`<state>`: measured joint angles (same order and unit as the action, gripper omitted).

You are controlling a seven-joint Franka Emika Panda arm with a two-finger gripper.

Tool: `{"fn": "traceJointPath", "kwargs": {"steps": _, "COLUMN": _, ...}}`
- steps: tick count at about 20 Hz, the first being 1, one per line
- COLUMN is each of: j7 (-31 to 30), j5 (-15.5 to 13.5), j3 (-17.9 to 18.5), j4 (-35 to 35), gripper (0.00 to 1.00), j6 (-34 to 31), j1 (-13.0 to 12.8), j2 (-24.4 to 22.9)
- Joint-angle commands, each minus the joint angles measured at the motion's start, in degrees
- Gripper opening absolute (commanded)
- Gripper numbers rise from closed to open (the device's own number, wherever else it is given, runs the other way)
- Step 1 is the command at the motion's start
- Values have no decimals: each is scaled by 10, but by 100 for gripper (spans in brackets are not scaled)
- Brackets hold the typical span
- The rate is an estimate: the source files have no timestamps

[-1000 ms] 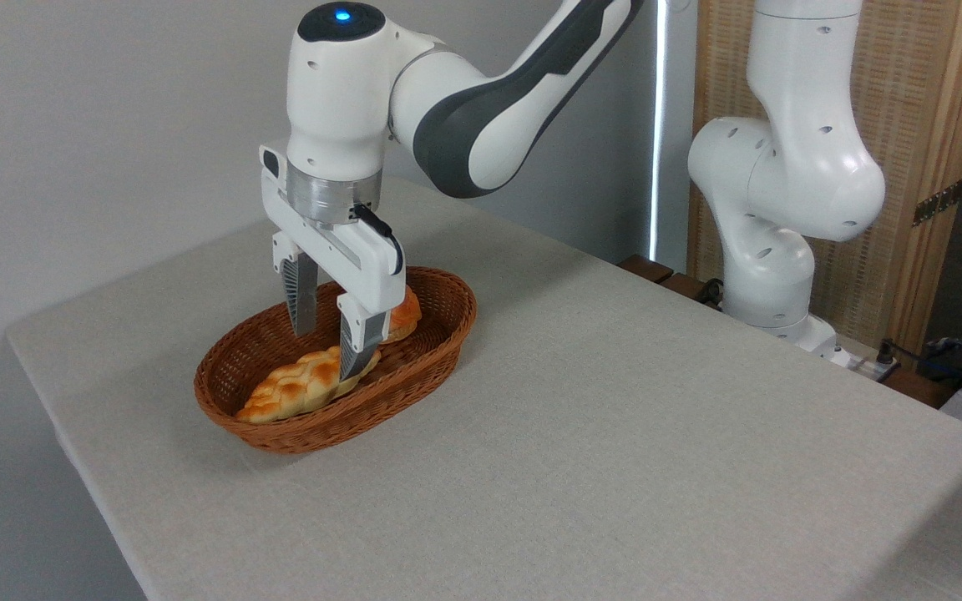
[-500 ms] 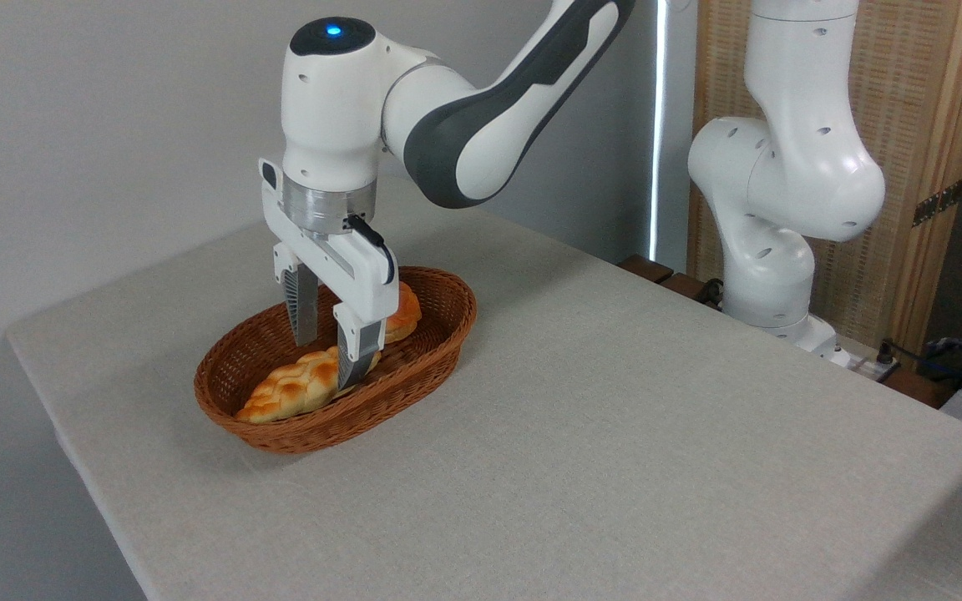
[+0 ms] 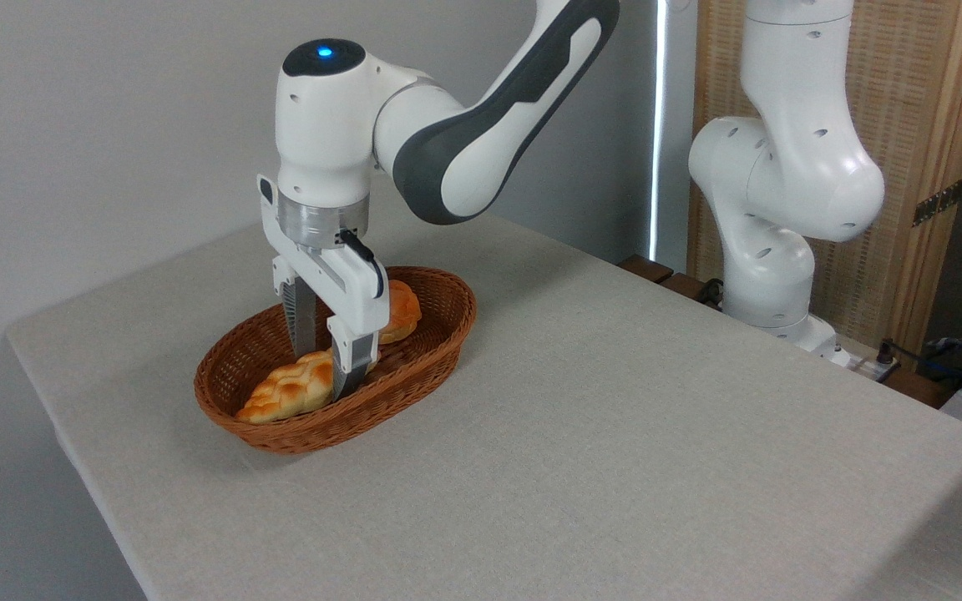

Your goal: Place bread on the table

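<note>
Not much done yet tbh. The bread (image 3: 291, 390) was seen lying in the basket (image 3: 439, 334), fingers (image 3: 349, 374) spread either side of its right end, nothing pinched. Grab, lift & drop onto the tabletop (image 3: 581, 417) were all left.

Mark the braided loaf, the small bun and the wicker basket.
braided loaf (image 3: 285, 394): fixed camera view, on its glazed middle, left of the fingers.
small bun (image 3: 402, 307): fixed camera view, on its orange top.
wicker basket (image 3: 414, 376): fixed camera view, on its near outer wall.
</note>
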<state>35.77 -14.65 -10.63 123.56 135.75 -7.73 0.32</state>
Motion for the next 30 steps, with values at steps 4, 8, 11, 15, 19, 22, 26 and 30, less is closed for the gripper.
{"fn": "traceJointPath", "kwargs": {"steps": 4, "j7": -2, "j5": 8, "j3": 1, "j4": 2, "gripper": 54, "j6": 18, "j1": -3, "j2": 2}}
{"fn": "traceJointPath", "kwargs": {"steps": 8, "j7": -1, "j5": 8, "j3": 1, "j4": 2, "gripper": 54, "j6": 18, "j1": -4, "j2": 1}}
{"fn": "traceJointPath", "kwargs": {"steps": 11, "j7": -1, "j5": 8, "j3": 2, "j4": 2, "gripper": 54, "j6": 18, "j1": -3, "j2": 1}}
{"fn": "traceJointPath", "kwargs": {"steps": 15, "j7": 2, "j5": 8, "j3": 2, "j4": 1, "gripper": 52, "j6": 15, "j1": -3, "j2": -2}}
{"fn": "traceJointPath", "kwargs": {"steps": 19, "j7": -1, "j5": 7, "j3": 2, "j4": 0, "gripper": 47, "j6": 4, "j1": -3, "j2": -11}}
{"fn": "traceJointPath", "kwargs": {"steps": 22, "j7": 0, "j5": 7, "j3": 3, "j4": -3, "gripper": 47, "j6": -23, "j1": -3, "j2": -17}}
{"fn": "traceJointPath", "kwargs": {"steps": 26, "j7": -2, "j5": 7, "j3": 3, "j4": -3, "gripper": 43, "j6": -41, "j1": -2, "j2": -23}}
{"fn": "traceJointPath", "kwargs": {"steps": 30, "j7": -3, "j5": 7, "j3": 3, "j4": -4, "gripper": 43, "j6": -53, "j1": -2, "j2": -31}}
